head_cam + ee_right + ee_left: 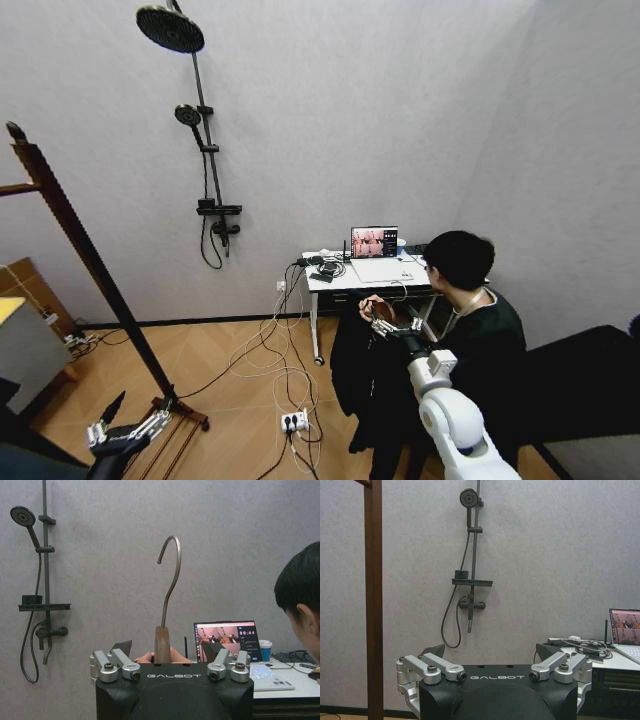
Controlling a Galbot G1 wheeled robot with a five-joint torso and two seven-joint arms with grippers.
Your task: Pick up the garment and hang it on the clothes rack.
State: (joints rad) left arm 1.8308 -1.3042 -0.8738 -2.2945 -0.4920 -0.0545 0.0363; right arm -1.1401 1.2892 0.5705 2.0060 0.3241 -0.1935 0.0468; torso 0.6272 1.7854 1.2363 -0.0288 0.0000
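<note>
The clothes rack (85, 255) leans at nine o'clock, bare floor around its base. At five o'clock hangs the garment (362, 385); the right gripper (165, 655) reaches its hanger (167, 590), grip unclear. The left gripper (490, 655) waits released at seven o'clock.

Clothes rack (80, 260) far left — garment (365, 385) right, before the desk (365, 278).

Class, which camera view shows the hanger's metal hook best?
The right wrist view: the hook stands upright and whole against the bare wall, just past the right gripper. In the head view the hanger sits small at the gripper above the black garment.
</note>
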